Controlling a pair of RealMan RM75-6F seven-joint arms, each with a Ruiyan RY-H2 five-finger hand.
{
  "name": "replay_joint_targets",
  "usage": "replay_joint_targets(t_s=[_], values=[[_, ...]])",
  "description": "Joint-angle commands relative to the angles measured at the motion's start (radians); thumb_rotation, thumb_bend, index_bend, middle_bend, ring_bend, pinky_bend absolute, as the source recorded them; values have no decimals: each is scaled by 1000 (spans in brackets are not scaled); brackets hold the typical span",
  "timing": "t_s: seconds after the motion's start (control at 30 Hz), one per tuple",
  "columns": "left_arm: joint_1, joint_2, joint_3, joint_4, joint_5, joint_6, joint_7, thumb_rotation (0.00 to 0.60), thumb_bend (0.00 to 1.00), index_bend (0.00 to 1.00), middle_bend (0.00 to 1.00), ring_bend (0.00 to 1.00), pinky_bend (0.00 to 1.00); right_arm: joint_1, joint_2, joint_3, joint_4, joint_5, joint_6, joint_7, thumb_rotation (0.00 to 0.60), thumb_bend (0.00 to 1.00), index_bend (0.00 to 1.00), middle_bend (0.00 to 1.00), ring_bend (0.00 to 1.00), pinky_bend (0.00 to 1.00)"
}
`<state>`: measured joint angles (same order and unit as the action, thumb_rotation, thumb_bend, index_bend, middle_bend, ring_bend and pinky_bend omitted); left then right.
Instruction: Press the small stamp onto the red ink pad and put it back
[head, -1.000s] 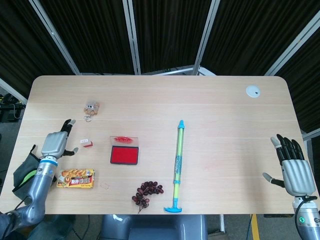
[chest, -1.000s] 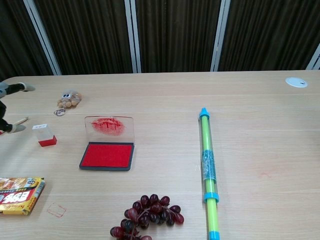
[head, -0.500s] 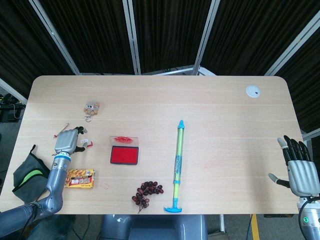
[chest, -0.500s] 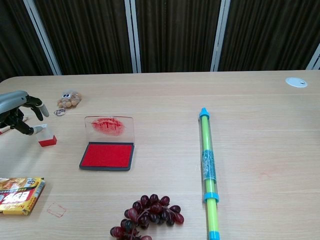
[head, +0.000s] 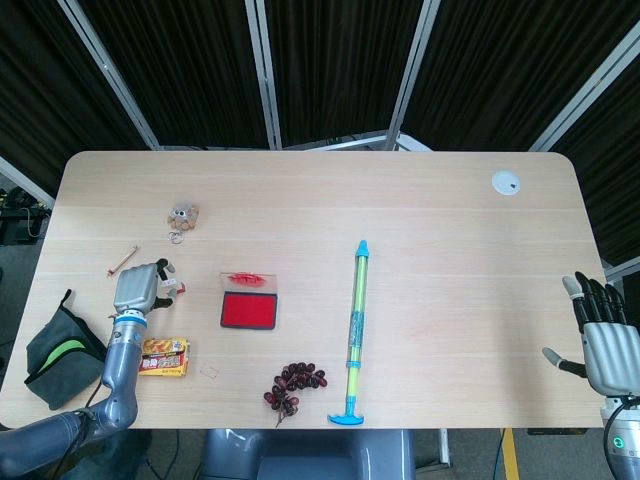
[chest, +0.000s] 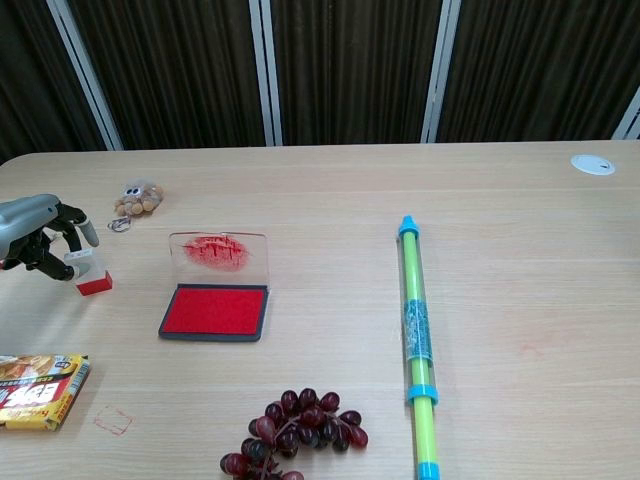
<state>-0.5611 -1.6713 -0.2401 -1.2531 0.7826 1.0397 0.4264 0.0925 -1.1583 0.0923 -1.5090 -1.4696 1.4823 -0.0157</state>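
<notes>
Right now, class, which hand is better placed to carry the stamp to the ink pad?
The left hand: its fingers already close around the stamp, beside the ink pad. The right hand hangs open off the table's far edge.

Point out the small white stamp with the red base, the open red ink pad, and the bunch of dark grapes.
small white stamp (chest: 90, 275): chest view, on its body.
red ink pad (chest: 215, 310): chest view, middle of the inked surface.
bunch of dark grapes (chest: 300, 425): chest view, centre of the cluster.

Pale matt wood table (chest: 330, 190) — glossy clear plastic lid on the ink pad (chest: 214, 311), beside glossy grapes (chest: 297, 420).
</notes>
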Motion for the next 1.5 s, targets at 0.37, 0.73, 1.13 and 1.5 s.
replay_joint_targets(t_s=[0.37, 0.73, 1.13, 1.5], values=[[-13, -22, -1, 22, -25, 3, 38, 600, 322, 491, 532, 745, 824, 5, -4, 4, 10, 11, -13, 3, 600, 0, 0, 0, 0, 0], [-3, 41, -9, -82, 40, 18, -13, 600, 326, 529, 563, 745, 824, 7, -5, 6, 12, 16, -18, 5, 600, 0, 0, 0, 0, 0], [-30, 234, 49, -228, 409, -224, -378, 600, 342, 538, 572, 743, 823, 8, -7, 6, 9, 20, -23, -4, 600, 0, 0, 0, 0, 0], [-111, 235, 122, -190, 663, -263, -523, 600, 348, 555, 583, 742, 821, 10, -11, 9, 14, 33, -31, -13, 600, 0, 0, 0, 0, 0]])
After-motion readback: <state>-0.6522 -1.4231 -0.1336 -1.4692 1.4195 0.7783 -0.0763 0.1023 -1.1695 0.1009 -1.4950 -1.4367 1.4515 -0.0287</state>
